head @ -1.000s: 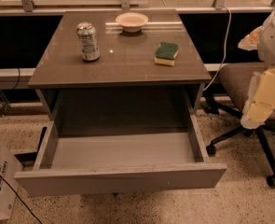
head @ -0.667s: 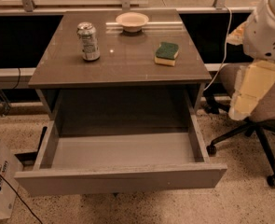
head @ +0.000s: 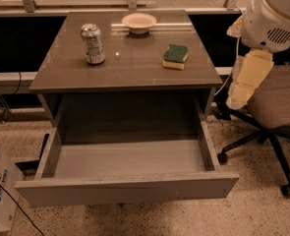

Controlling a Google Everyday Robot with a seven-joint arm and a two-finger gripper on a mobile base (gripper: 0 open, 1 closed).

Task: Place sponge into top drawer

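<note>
The tool (head: 246, 80) hangs off the right edge of the desk (head: 85, 75), above an office chair (head: 277, 107), clear of everything on the desk. It is wide open. The sponge (head: 176, 56) lies green side up near that right edge. The top drawer (head: 127, 191) stands open below the front edge. A soda can (head: 93, 44) stands toward the front left corner, and a bowl (head: 138, 22) sits at the back edge.

Foam-padded pincer (head: 245, 80) right of glossy table (head: 134, 65); shiny metal can (head: 93, 44)
</note>
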